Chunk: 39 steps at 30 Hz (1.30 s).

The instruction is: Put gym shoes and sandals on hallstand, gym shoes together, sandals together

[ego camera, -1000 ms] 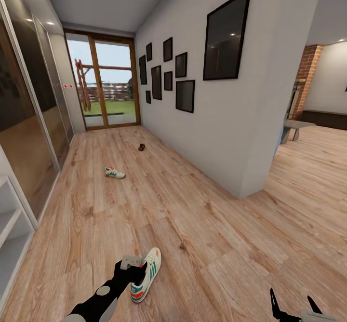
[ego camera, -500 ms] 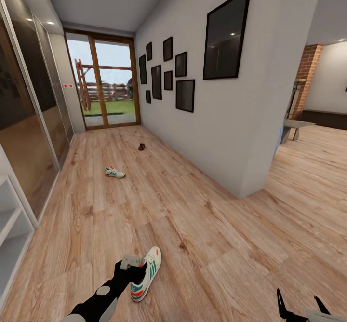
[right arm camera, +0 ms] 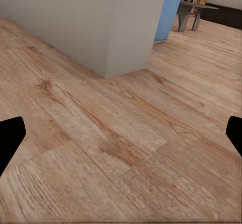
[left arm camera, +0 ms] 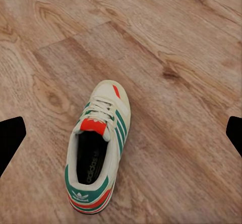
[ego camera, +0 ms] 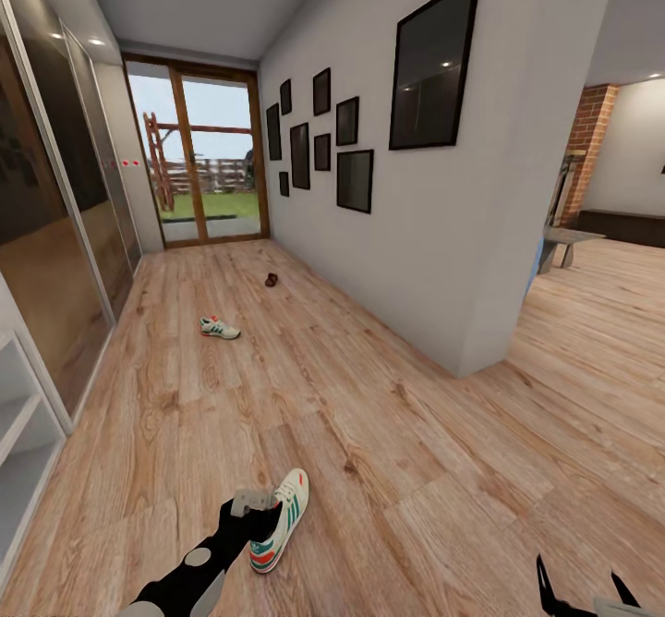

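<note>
**Wood floor and what lies on it**

We see the corridor floor (ego camera: 369,432), warm brown planks, running to the glass door. On it lie a near gym shoe (ego camera: 280,520), sole down, a second gym shoe (ego camera: 219,328) well apart further along, and a small dark brown object (ego camera: 272,280), too small to identify, beyond that.

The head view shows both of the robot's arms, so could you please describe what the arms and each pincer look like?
The left arm is matte black with pale grey rounded joint covers, ending in a light grey pincer. The right pincer has two slim, pointed black fingers on a pale grey base. No cables or markings are visible.
</note>
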### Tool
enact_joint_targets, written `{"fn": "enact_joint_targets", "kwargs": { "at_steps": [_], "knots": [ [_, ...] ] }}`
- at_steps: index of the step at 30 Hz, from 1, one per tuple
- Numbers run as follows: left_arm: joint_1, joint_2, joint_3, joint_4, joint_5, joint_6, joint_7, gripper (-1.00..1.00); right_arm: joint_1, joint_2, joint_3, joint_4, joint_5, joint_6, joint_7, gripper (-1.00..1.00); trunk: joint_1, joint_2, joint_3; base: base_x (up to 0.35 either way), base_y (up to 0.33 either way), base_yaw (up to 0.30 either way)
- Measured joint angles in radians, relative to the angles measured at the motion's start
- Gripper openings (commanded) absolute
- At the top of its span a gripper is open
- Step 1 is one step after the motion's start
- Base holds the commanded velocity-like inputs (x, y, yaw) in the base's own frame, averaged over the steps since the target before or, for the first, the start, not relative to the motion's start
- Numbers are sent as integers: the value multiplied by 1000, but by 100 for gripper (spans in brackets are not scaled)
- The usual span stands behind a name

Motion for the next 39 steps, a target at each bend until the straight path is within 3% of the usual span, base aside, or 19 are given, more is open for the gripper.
{"fn": "enact_joint_targets", "kwargs": {
  "at_steps": [12, 30, 39],
  "knots": [
    [0, 0, 1, 0, 0, 0, 0, 100, -5, 1, 1, 16, 2, 0, 1, 100, 0, 0, 0, 0, 0, 0],
    [0, 1, 4, 0, 0, 0, 1, 100, -7, 1, 4, 23, 4, -1, 1, 100, 10, -10, -57, 0, 0, 0],
    [0, 2, 4, 0, 0, 0, 0, 100, -7, 1, 4, 24, 4, -1, 1, 100, 10, -10, -57, 0, 0, 0]
  ]
}}
